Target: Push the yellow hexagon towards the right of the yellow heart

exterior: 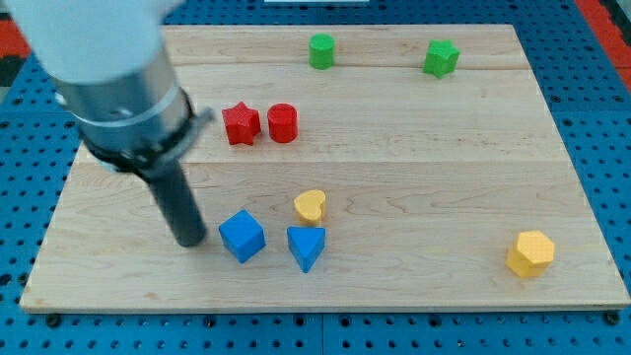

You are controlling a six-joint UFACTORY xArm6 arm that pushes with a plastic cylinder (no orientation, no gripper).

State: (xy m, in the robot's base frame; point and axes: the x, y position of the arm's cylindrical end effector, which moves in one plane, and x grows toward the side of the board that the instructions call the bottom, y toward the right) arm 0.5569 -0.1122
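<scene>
The tip [188, 240] carries nothing, at 9 o'clock beside the blue cube [242, 236]. Risk: crossing toward the hexagon [530, 253] displaces the cube, blue triangle [307, 247] or heart [310, 205].

A pale wooden board [394, 197] lies on a blue pegboard [601, 118] dotted with holes. Red shows at the view's top corners. Light is even.

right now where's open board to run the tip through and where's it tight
Open: the wide stretch between the yellow heart and yellow hexagon, below the green blocks. Tight: my tip sits just left of the blue cube, with the blue triangle close under the heart.
</scene>
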